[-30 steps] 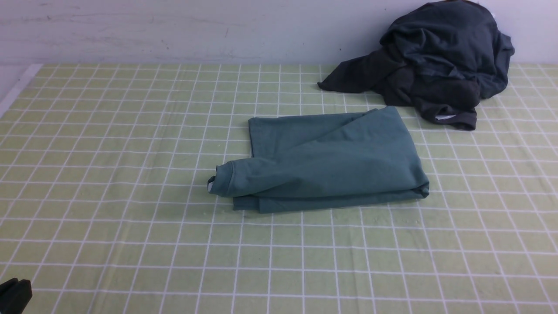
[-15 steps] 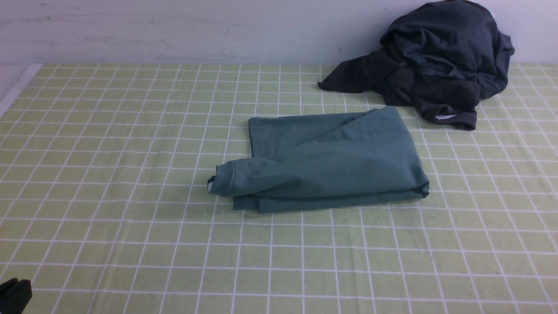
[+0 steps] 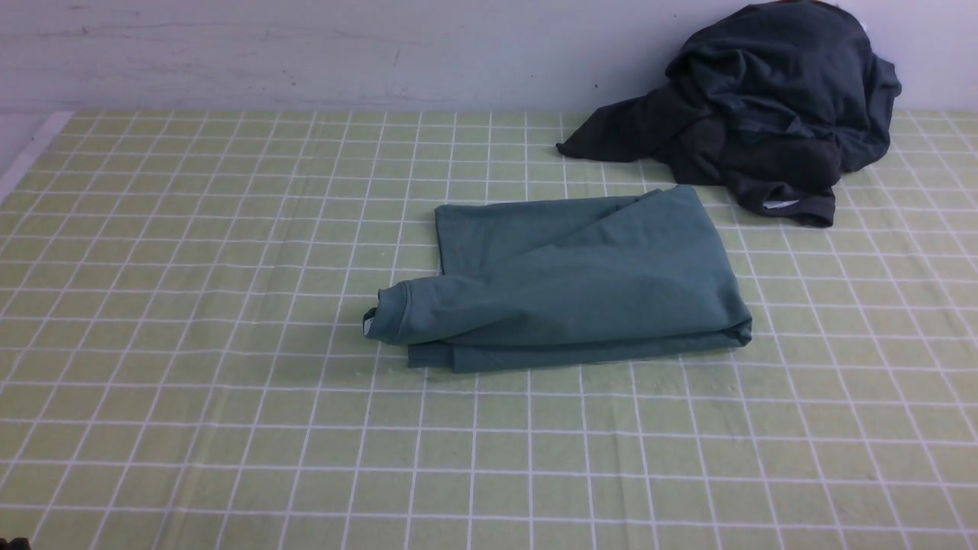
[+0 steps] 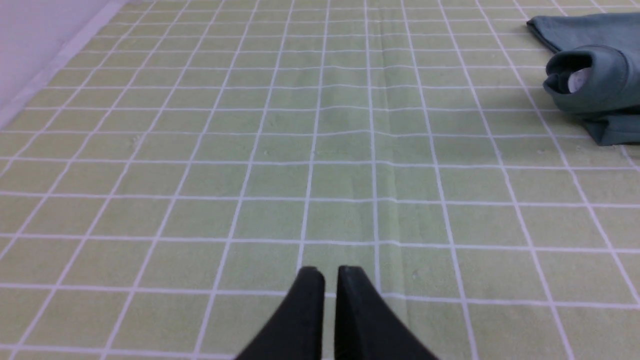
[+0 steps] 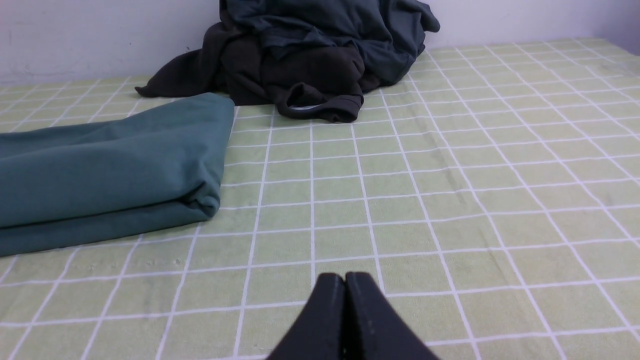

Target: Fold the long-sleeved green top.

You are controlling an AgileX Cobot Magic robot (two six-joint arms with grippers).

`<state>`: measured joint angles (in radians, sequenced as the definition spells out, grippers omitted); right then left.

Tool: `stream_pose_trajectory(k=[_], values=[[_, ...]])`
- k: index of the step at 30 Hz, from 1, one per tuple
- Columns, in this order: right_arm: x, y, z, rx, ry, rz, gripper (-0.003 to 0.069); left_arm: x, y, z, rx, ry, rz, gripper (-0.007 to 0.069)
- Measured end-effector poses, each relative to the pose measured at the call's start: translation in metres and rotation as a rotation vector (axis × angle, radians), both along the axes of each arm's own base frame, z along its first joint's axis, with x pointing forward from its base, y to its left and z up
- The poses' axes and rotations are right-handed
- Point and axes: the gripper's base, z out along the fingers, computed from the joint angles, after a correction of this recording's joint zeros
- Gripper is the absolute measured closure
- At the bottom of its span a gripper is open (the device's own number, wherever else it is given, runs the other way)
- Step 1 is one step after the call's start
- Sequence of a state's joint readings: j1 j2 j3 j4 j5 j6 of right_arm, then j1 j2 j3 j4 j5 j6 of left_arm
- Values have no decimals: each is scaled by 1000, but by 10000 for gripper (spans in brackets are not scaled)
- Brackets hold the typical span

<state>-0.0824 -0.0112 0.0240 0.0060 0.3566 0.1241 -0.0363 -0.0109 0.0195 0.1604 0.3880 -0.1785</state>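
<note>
The green long-sleeved top [image 3: 581,283] lies folded into a compact rectangle at the middle of the table, with a cuffed sleeve end sticking out at its front left. It also shows in the left wrist view [image 4: 595,85] and the right wrist view [image 5: 100,165]. My left gripper [image 4: 330,272] is over bare cloth well to the left of the top, with its jaws almost together and nothing between them. My right gripper [image 5: 345,276] is shut and empty over bare cloth to the right of the top. Neither touches the top.
A heap of dark charcoal-grey garments [image 3: 764,99] lies at the back right against the wall, also in the right wrist view [image 5: 310,55]. A green checked tablecloth [image 3: 191,344] covers the table. Its left edge shows at the far left [image 3: 30,153].
The black left gripper tip at the bottom left corner of the front view has dropped almost out of sight. The top has not moved.
</note>
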Motion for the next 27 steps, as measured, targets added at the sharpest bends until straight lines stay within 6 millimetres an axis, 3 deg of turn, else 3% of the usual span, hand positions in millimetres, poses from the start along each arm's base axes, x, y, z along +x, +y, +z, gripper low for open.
stream_pose_trajectory(k=[27], values=[[0, 0, 0, 14, -1, -3, 671, 0, -5, 0, 85, -1, -85, 598]])
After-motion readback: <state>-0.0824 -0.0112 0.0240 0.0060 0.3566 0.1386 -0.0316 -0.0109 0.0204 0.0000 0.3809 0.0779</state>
